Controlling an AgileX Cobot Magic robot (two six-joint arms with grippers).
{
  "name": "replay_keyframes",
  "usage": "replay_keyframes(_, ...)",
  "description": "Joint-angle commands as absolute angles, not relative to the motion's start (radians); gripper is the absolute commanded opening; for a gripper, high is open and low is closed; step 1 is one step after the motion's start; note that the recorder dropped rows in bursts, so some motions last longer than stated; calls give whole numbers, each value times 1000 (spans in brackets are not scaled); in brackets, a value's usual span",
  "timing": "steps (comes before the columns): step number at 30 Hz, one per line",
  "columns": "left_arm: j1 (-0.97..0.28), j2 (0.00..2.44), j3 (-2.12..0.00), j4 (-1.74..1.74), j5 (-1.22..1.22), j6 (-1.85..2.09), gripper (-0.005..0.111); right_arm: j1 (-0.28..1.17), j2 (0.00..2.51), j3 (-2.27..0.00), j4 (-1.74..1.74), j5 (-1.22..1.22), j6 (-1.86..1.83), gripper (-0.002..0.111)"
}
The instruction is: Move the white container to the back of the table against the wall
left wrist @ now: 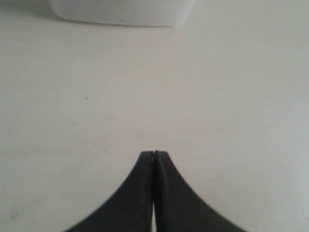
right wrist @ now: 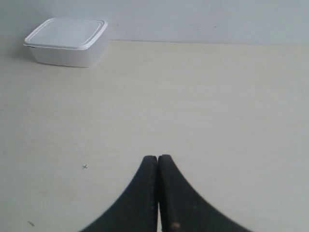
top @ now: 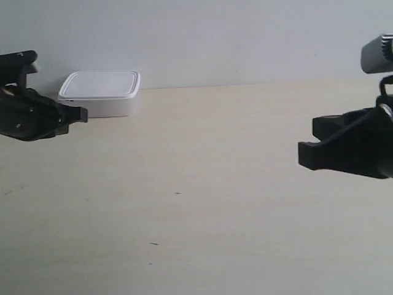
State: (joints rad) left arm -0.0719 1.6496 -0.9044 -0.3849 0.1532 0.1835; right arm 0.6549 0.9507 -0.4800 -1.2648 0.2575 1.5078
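Note:
The white container [top: 100, 93] stands at the back left of the table [top: 209, 184], its rear side at the wall [top: 233, 37]. It also appears whole in the right wrist view, where the white container [right wrist: 67, 41] stands far off, and cut off at the frame edge in the left wrist view, where only the lower part of the white container [left wrist: 120, 12] shows. The left gripper [left wrist: 154, 153] is shut and empty, a short way in front of the box; it is the arm at the exterior view's left [top: 77, 115]. The right gripper [right wrist: 158, 157] is shut, empty, far from the box.
A few tiny dark specks [top: 177, 193] mark the pale table. The arm at the exterior view's right [top: 344, 147] hovers over the table's right side. The table's back edge meets the wall behind the box.

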Motion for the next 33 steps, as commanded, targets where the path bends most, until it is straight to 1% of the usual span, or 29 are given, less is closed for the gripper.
replay_keyframes(1, -135, 1381, -708, -423, 122, 177, 0, 655, 760, -382, -1220, 213, 1484, 0)
replay_keyframes(5, -242, 1043, -594, -390, 224, 180, 0, 655, 529, -315, -1158, 196, 1487, 0)
replay_keyframes(8, -255, 859, -547, -377, 292, 180, 0, 655, 418, -259, -1156, 196, 1485, 0)
replay_keyframes(10, -255, 797, -528, -377, 314, 180, 0, 655, 384, -231, -1146, 191, 1485, 0)
replay_keyframes(15, -255, 706, -474, -381, 371, 180, 0, 655, 342, -185, -1019, 188, 1485, 0)
replay_keyframes(20, -255, 671, -418, -457, 436, 180, 0, 655, 340, -174, -911, 184, 1485, 0)
replay_keyframes(24, -255, 671, -409, -455, 494, 180, 0, 655, 340, -174, -909, 184, 1485, 0)
replay_keyframes(33, -255, 671, -409, -455, 496, 180, 0, 655, 340, -174, -906, 184, 1485, 0)
